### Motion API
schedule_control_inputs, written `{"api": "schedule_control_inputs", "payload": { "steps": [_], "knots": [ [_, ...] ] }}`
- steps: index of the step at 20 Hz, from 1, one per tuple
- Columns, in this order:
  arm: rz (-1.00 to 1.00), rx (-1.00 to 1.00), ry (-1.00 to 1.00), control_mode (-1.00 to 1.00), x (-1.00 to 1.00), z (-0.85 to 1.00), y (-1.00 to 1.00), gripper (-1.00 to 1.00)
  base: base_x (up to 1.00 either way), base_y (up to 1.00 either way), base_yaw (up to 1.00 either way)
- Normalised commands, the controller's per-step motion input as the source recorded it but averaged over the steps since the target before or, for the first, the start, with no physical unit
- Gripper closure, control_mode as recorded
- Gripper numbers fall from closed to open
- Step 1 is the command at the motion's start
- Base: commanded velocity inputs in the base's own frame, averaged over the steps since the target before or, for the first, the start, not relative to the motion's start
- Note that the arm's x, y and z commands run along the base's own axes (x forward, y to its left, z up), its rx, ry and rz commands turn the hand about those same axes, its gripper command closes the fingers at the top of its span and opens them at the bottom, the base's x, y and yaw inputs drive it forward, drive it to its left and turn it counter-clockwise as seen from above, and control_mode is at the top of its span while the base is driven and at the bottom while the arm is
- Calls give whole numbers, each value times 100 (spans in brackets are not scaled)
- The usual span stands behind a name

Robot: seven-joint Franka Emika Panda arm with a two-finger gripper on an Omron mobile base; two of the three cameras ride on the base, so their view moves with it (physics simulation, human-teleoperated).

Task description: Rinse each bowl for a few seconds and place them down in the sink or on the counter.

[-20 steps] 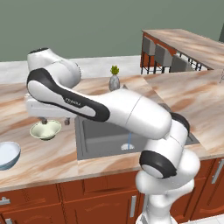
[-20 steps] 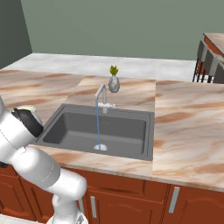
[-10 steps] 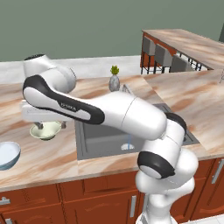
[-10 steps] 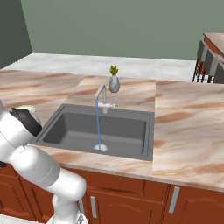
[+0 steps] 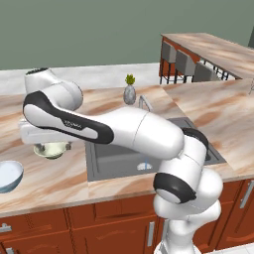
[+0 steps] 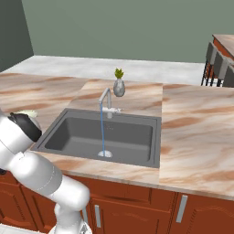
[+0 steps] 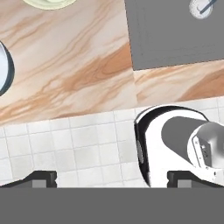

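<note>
The small cream-green bowl (image 5: pixel 51 150) rests on the counter (image 5: pixel 59 173) left of the sink (image 5: pixel 149 151). My white hand (image 5: pixel 42 134) hovers just above it and hides part of its rim. In the hand view my gripper (image 7: pixel 112 179) is open, its fingertips (image 7: pixel 41 178) wide apart with nothing between them. That view has the cream-green bowl (image 7: pixel 48 2) at the top edge and the pale blue-white bowl (image 7: pixel 3 68) at the left edge. The blue-white bowl (image 5: pixel 7 174) sits near the counter's front left. A thin stream of water (image 6: pixel 102 132) runs from the faucet (image 6: pixel 106 98) into the sink (image 6: pixel 82 132).
A small grey vase with a plant (image 5: pixel 129 93) stands behind the sink. Red-brown cabinets (image 5: pixel 99 223) run below the counter's front edge. A raised bar with chairs (image 5: pixel 193 64) is at the back right. Pale floor tiles (image 7: pixel 78 144) lie below the counter edge.
The arm's upper joints have swung slightly left and down over the small bowl. The jaws stay open and both bowls keep their places.
</note>
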Motion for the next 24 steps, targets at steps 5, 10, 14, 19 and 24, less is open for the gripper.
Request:
{"api": "schedule_control_inputs", "payload": {
  "steps": [5,10,14,19,24],
  "knots": [
    [5,4,2,-100,6,-17,10,-100,0,0,0],
    [5,2,0,-100,6,-14,10,-100,0,0,0],
    [5,0,0,-100,7,-14,17,-100,0,0,0],
    [6,0,-1,-100,9,-13,17,-100,0,0,0],
    [7,1,-4,-100,10,-14,18,-100,0,0,0]
  ]
}}
